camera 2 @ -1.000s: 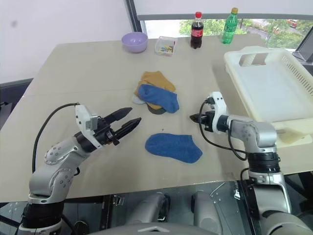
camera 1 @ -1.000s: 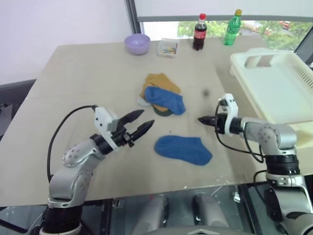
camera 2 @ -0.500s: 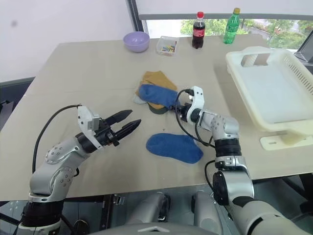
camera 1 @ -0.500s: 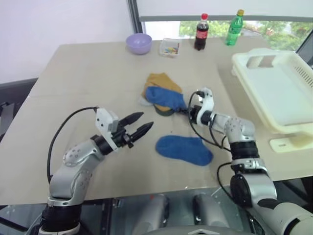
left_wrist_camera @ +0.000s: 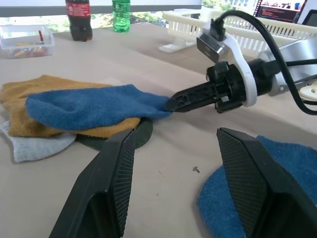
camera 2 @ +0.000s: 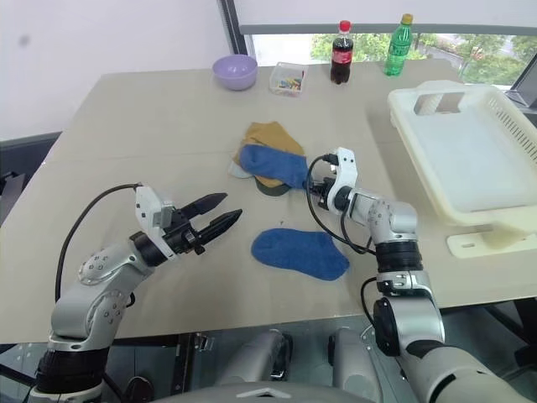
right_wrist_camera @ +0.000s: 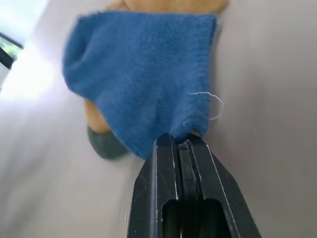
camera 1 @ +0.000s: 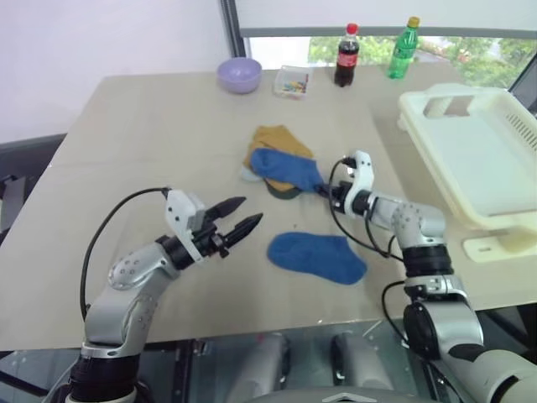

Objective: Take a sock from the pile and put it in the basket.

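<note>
The pile (camera 1: 279, 159) lies mid-table, with mustard, grey and dark green socks under a blue sock (camera 1: 285, 168). My right gripper (camera 1: 324, 191) is at the pile's right side. Its fingers are shut on the near edge of that blue sock (right_wrist_camera: 143, 84), pinched at the tips (right_wrist_camera: 181, 141). A second blue sock (camera 1: 317, 256) lies flat by itself nearer the front. My left gripper (camera 1: 243, 215) hovers open and empty to the left of that sock. The cream basket (camera 1: 474, 159) stands at the far right, with nothing inside.
Along the back edge stand a lilac bowl (camera 1: 239, 74), a clear box of small coloured bits (camera 1: 292, 81), a cola bottle (camera 1: 345, 54) and a green bottle (camera 1: 401, 35). Black cables trail from both wrists.
My right gripper swung left from near the basket to the pile and closed on the top blue sock's edge. The left gripper stayed where it was.
</note>
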`<action>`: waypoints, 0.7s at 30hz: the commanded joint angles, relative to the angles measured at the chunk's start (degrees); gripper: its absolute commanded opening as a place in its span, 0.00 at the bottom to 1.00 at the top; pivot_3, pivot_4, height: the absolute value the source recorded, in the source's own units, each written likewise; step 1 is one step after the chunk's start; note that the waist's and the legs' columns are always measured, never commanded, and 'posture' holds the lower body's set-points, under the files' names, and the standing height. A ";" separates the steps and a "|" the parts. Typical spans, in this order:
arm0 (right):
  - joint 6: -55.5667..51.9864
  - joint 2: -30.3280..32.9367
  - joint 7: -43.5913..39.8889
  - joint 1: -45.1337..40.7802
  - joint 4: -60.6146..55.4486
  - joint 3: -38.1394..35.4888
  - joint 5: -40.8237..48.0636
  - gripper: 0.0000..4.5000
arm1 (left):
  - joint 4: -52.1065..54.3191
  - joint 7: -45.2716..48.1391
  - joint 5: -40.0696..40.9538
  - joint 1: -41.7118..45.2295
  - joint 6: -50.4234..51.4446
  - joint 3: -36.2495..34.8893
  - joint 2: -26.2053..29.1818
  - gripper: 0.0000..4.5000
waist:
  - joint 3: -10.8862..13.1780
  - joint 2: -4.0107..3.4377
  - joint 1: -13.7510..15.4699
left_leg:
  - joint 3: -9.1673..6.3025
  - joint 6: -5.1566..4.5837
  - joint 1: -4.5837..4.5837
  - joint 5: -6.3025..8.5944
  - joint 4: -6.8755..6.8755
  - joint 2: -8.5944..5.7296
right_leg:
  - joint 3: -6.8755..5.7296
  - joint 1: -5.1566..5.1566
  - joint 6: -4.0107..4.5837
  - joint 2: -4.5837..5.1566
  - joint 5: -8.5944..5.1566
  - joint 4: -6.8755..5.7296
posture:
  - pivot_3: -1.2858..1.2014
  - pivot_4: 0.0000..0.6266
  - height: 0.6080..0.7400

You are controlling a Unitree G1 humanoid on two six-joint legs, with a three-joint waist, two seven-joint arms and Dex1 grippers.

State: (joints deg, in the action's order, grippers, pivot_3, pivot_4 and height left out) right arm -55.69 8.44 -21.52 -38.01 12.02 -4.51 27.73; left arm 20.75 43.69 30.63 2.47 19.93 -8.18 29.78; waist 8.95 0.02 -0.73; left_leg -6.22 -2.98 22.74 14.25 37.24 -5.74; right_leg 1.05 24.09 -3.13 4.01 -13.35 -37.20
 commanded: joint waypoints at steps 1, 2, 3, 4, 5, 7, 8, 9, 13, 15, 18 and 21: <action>-5.24 3.62 -3.95 2.74 -10.63 2.57 2.88 0.01 | 1.24 0.31 0.26 1.44 -0.23 0.51 0.37 0.62 | 0.01 -0.01 -0.02 | 0.00 0.00 0.03 0.00 0.00 0.00 | 0.00 0.02 0.00 0.00 0.00 0.01 | 0.52 0.24 1.00; -6.72 5.13 -4.73 4.08 -13.34 3.01 3.56 0.01 | 1.00 0.40 0.21 1.77 -0.18 0.68 0.38 0.62 | 0.01 -0.01 -0.01 | 0.00 0.00 0.03 0.00 0.00 0.00 | 0.01 0.02 0.00 0.00 0.00 0.01 | 0.52 0.24 1.00; -8.12 7.01 -5.52 5.59 -15.91 3.32 4.10 0.01 | 0.60 0.57 0.14 2.24 -0.13 1.01 0.33 0.62 | 0.01 -0.01 -0.06 | 0.00 0.00 0.04 0.00 0.00 0.01 | 0.01 0.03 0.00 0.00 0.00 0.00 | 0.52 0.24 1.00; -9.21 9.07 -6.36 6.97 -18.10 3.70 4.43 0.01 | 0.07 0.74 -0.01 2.85 -0.09 1.46 0.25 0.62 | 0.01 -0.01 -0.03 | 0.00 -0.01 0.03 0.00 0.00 0.01 | 0.01 0.02 0.00 0.00 0.00 0.00 | 0.52 0.24 1.00; -10.02 11.49 -7.56 8.44 -20.14 4.00 4.76 0.01 | -0.49 0.90 -0.23 3.61 -0.09 2.14 0.08 0.62 | 0.01 -0.01 0.05 | 0.00 -0.01 0.03 0.01 0.00 0.01 | 0.00 0.02 0.00 0.00 0.00 0.00 | 0.52 0.24 1.00; -11.15 15.71 -9.64 10.66 -23.22 3.94 5.60 0.01 | -1.50 0.74 -0.27 5.07 0.56 3.39 -0.51 0.62 | 0.01 -0.01 0.35 | -0.04 -0.02 0.03 0.01 0.00 0.00 | -0.05 -0.02 -0.01 0.02 0.00 0.05 | 0.52 0.24 1.00; -11.79 17.29 -10.16 11.21 -23.89 3.16 6.19 0.01 | -2.19 0.58 -0.38 5.89 1.48 4.34 -0.70 0.62 | 0.02 0.00 0.29 | -0.04 -0.03 0.04 0.01 0.01 0.00 | -0.06 -0.03 -0.01 0.02 0.00 0.07 | 0.52 0.24 1.00; -12.14 18.60 -10.61 11.54 -24.19 2.48 6.53 0.01 | -2.93 0.40 -0.55 6.65 2.52 5.32 -0.84 0.62 | 0.02 0.00 0.13 | -0.03 -0.03 0.04 0.02 0.02 0.00 | -0.05 -0.04 -0.02 0.02 0.01 0.09 | 0.52 0.24 1.00; -10.08 22.57 -10.83 11.92 -22.68 2.25 4.28 0.01 | -8.80 -4.65 -0.36 13.54 10.51 8.20 -4.19 0.62 | 0.02 0.03 -0.09 | -0.02 -0.04 0.02 0.01 0.02 0.02 | -0.05 -0.04 -0.02 0.01 0.01 0.05 | 0.52 0.24 1.00; -8.77 22.71 -10.27 11.79 -21.95 3.03 3.13 0.01 | -12.59 -6.84 0.56 17.59 14.59 8.18 -6.25 0.62 | 0.05 0.07 0.25 | -0.03 -0.04 0.02 0.01 0.03 0.01 | -0.06 -0.03 -0.02 0.00 0.01 0.00 | 0.52 0.24 1.00; -7.62 21.40 -9.55 11.71 -21.65 4.13 2.15 0.01 | -18.33 -8.52 -0.43 22.78 20.70 9.42 -7.37 0.62 | 0.05 0.10 0.11 | -0.08 -0.03 0.05 0.00 0.14 0.01 | -0.11 -0.05 -0.03 -0.01 0.01 -0.05 | 0.52 0.24 1.00; -7.12 20.08 -8.98 11.90 -21.85 4.30 1.72 0.01 | -21.37 -8.55 -1.22 25.48 24.93 10.73 -7.17 0.62 | 0.06 0.11 -0.14 | -0.01 -0.02 0.05 0.00 0.13 0.00 | -0.02 -0.02 -0.03 -0.01 0.00 -0.06 | 0.52 0.24 1.00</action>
State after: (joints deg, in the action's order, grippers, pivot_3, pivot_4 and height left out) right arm -64.19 28.92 -30.83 -25.72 -8.61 -0.29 29.56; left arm -0.04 35.09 29.68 27.20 42.27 1.89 22.45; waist 9.01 0.13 -0.87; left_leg -6.22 -3.00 22.79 14.24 37.37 -5.74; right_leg 1.06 24.08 -3.16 4.00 -13.35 -37.27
